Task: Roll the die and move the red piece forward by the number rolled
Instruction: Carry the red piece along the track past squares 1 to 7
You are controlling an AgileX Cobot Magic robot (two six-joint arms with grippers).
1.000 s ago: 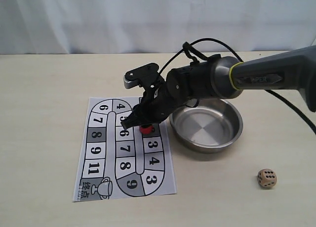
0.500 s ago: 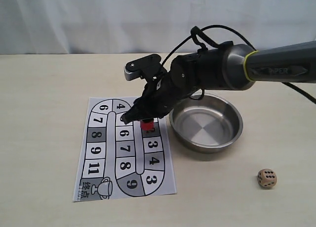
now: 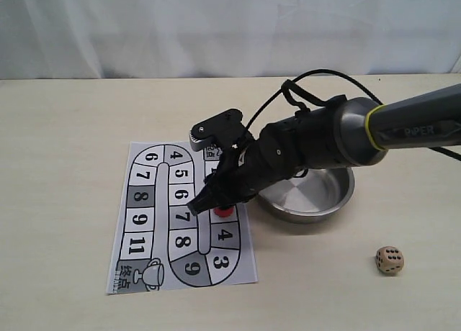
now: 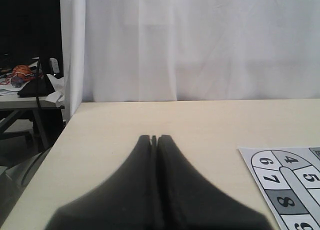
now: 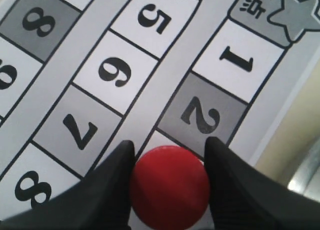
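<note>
The right gripper [image 3: 216,205] reaches across the board [image 3: 148,223] and is clamped on the red piece [image 3: 225,211], one black finger [image 5: 107,190] pressed to each side of it. The piece stands upright over the board's right-hand column, on the square just past the grey 2 and just before the 4 (its round top hides that square's number). Whether its base touches the paper or hangs a little above it, I cannot tell.

The steel bowl [image 3: 333,198] sits just beside the board's right edge, partly hidden behind the arm. The die [image 3: 390,260] lies on the table [image 3: 65,129] well apart from the board, off to its right past the bowl and about level with the board's lower squares, dark pips showing on the faces in view.

The left gripper [image 4: 154,138] has its jaws pressed together with nothing between them. It points over bare table beside the board, whose corner with the 6, 7 and 8 squares shows in the left wrist view.
</note>
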